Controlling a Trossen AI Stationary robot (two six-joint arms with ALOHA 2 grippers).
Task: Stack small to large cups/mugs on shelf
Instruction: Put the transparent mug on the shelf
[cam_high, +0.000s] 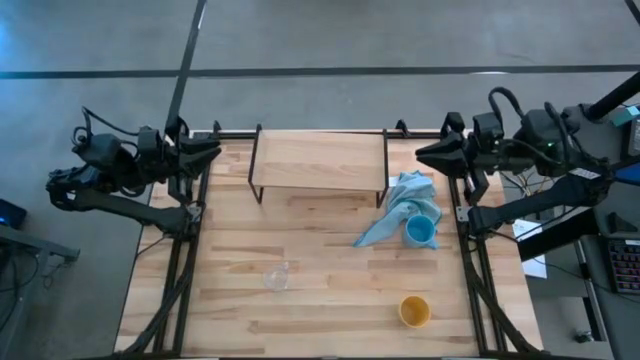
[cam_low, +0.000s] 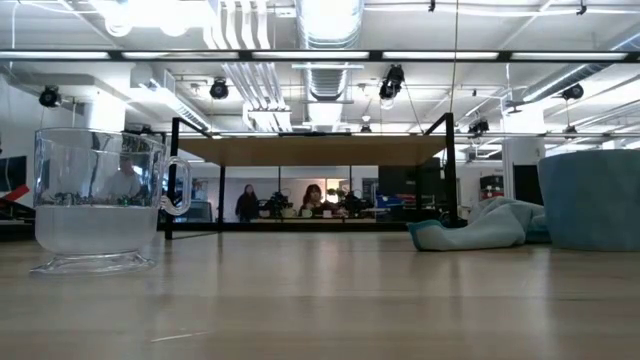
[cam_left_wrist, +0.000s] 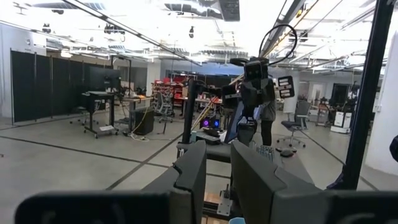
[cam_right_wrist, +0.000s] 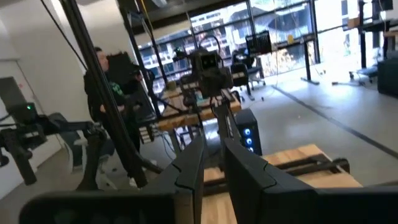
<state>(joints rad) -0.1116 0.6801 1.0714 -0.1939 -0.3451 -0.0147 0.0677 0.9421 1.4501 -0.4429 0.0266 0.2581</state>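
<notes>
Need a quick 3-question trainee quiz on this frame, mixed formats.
1. True or false: the shelf already holds a cup.
2. Which cup touches the light blue cloth? A clear glass cup B light blue cup C yellow-orange cup
3. Fill in: the left gripper and right gripper both wait at the table's ____ corners, beside the shelf.

Key: 1 false; 2 B; 3 far

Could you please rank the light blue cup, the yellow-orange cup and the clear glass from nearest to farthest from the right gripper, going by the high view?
Measured from the right gripper, parked at the table's back right edge:
1. Light blue cup, on the right side, against the light blue cloth.
2. Yellow-orange cup, near the front right.
3. Clear glass, front, left of centre.
</notes>
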